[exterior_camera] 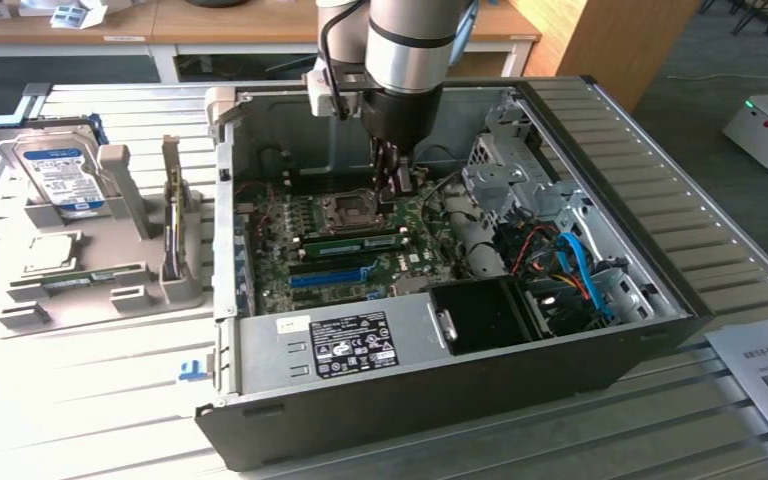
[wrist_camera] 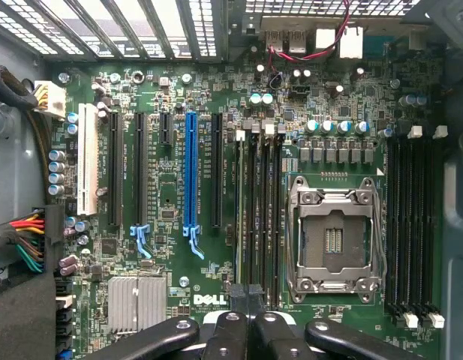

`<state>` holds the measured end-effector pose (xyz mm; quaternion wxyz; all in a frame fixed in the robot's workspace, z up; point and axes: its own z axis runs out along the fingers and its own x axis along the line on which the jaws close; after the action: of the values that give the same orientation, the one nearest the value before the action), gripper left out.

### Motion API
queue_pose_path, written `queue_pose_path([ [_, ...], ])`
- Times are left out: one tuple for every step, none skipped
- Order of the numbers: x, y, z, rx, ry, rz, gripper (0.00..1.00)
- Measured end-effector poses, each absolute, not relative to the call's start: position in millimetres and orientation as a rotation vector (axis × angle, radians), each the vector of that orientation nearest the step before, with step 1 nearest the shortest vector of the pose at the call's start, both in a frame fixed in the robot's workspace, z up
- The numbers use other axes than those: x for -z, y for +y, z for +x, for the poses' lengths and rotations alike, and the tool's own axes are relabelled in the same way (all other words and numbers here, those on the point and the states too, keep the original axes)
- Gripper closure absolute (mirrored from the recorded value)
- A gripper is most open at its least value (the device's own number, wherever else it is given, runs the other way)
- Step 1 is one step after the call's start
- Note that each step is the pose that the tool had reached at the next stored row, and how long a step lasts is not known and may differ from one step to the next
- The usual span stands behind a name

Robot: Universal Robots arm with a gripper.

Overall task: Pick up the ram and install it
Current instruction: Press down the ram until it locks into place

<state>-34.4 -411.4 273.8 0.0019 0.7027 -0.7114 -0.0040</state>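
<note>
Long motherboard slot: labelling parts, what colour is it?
Blue; the long motherboard slot shows best in the wrist view.

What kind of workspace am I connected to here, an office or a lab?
Most likely a PC assembly test bench in a lab or workshop: an open computer case with its motherboard exposed sits on a slatted metal table, beside a grey parts fixture holding a hard drive.

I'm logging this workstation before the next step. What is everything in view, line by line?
computer case: one, black and grey, open, on the slatted table.
motherboard: one, green, inside the case.
blue slot: one, blue, on the motherboard among black slots.
CPU socket: one, silver frame, empty.
heatsink: one, silver, near the Dell logo.
hard drive: one, silver with blue-white label, in the grey holder at the exterior view's left.
ram: one, green, lying in the same holder.
gripper: one, black, shut, over the motherboard.
</note>
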Motion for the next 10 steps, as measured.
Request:
queue_pose_path([
  [-273.8, -411.4, -34.4, 0.013, -2.232, 2.205, 0.9],
  [-273.8, -411.4, -34.4, 0.013, -2.232, 2.205, 0.9],
  [-273.8, -411.4, -34.4, 0.013, -2.232, 2.205, 0.9],
  [-273.8, -411.4, -34.4, 0.013, -2.232, 2.205, 0.9],
  [-273.8, -411.4, -34.4, 0.013, -2.232, 2.205, 0.9],
  [-273.8, -411.4, -34.4, 0.013, -2.232, 2.205, 0.9],
  [-273.8, -411.4, -34.4, 0.013, -2.232, 2.205, 0.9],
  [-274.0, -411.4, -34.4, 0.013, -2.232, 2.205, 0.9],
  [-274.9, -411.4, -34.4, 0.013, -2.232, 2.205, 0.9],
  [-275.9, -411.4, -34.4, 0.013, -2.233, 2.205, 0.9],
])
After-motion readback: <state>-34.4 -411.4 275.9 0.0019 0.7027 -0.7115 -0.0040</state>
